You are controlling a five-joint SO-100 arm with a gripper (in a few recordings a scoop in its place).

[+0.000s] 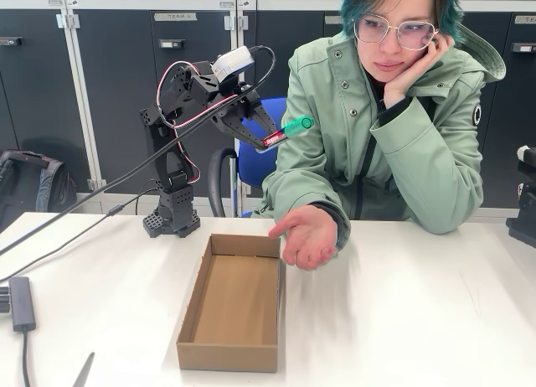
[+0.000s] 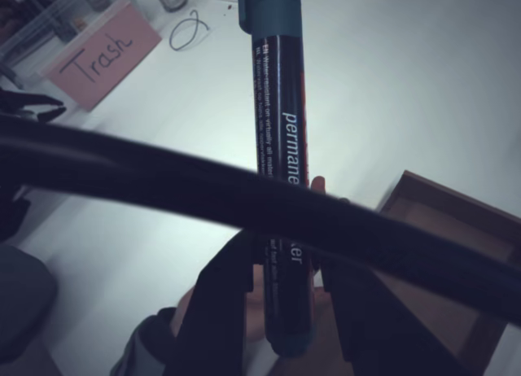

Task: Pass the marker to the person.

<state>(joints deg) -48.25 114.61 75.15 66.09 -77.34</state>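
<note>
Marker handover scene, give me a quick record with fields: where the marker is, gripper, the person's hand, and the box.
marker: marker held in the air, green cap pointing toward the person
gripper: gripper shut on the marker's barrel, raised above the table
hand: person's hand open, palm up, below the marker, not touching it
box: open cardboard box on the table, beside the hand
other: pink card reading "Trash" in the wrist view
</note>
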